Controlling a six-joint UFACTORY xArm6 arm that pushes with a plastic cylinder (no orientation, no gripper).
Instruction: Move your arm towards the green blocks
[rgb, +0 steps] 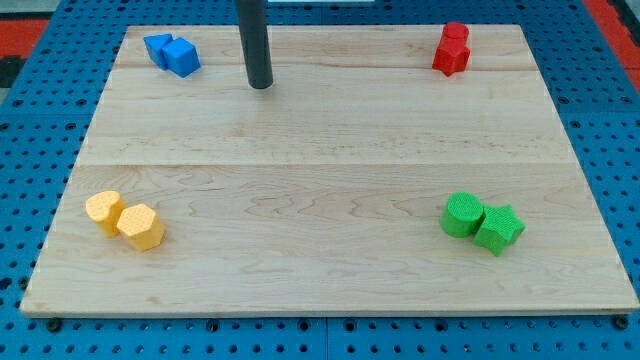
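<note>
My tip (260, 86), rod cut off above, sits far from green blocks (482, 222); no fingers exist.

You find no text, label, brand, number or sign that can be read anywhere in the camera view. The wooden board (330, 150) shows you only bare grain, and the blocks on it carry plain coloured faces with no marks.
</note>
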